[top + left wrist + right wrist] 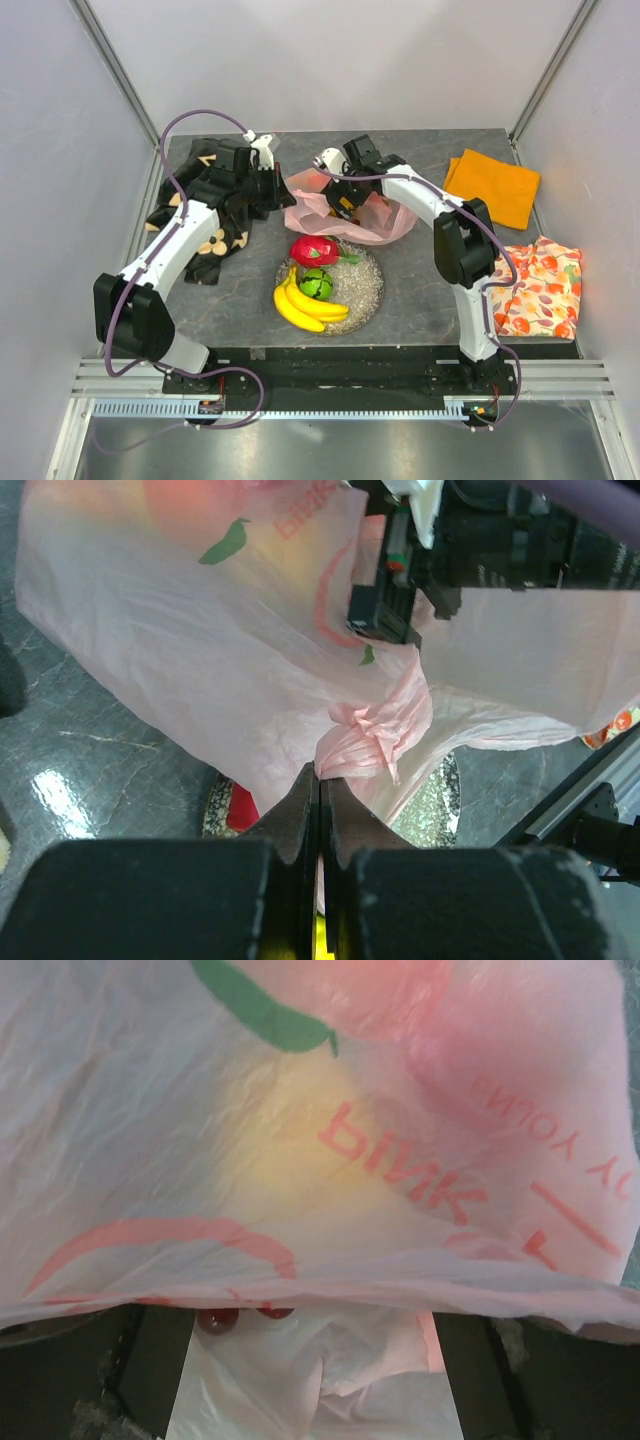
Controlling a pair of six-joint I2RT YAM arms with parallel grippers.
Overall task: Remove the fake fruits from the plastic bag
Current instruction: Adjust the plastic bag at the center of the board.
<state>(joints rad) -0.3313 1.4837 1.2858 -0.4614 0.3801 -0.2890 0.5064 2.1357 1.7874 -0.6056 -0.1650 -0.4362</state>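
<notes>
Grey stone counter (420, 300), far edge: left pincer (320, 785) clamps the thin pink plastic bag (200, 660) by its twisted handle (372, 735), likely steadying it; right pincer (310, 1325), apart, faces yellow and red fake fruits (300, 1140) inside.

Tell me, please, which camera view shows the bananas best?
The top view: the bananas lie whole on the plate. The left wrist view shows at most a yellow sliver under the left pincer; the right wrist view, only the bag.
</notes>
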